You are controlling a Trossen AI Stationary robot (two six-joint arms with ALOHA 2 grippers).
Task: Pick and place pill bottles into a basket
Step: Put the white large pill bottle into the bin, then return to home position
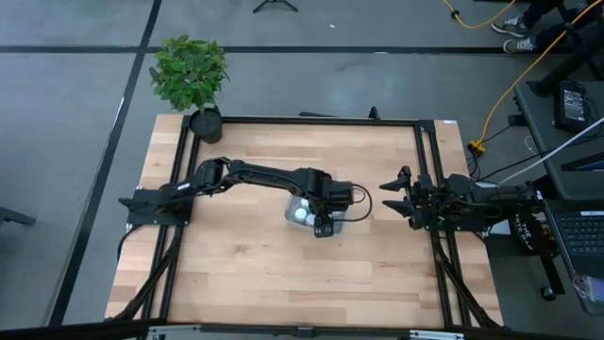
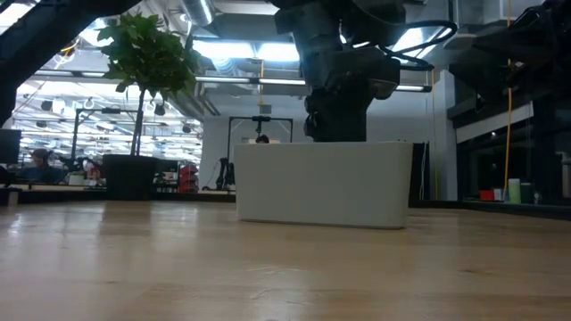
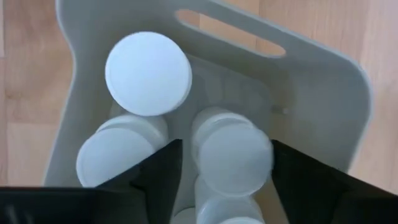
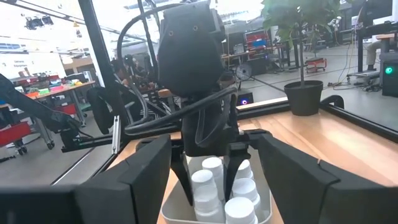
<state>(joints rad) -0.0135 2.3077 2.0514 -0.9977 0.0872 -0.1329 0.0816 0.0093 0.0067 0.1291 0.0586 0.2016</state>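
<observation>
Left gripper [image 1: 324, 225] low over the basket [image 4: 177, 208]

Its fingers [image 3: 155, 171] stand spread on either side of one pill bottle [image 3: 233, 152], not visibly clamping it; other pill bottles [image 4: 205, 183] stand upright inside. The right gripper [image 1: 389, 195] waits open near the wooden table's [image 1: 245, 264] right edge. A potted plant [image 1: 192, 77] stands at the far left corner.

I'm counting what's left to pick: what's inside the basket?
The basket holds upright pill bottles; the left gripper straddles one. The left arm covers the rest, so no exact count.
</observation>
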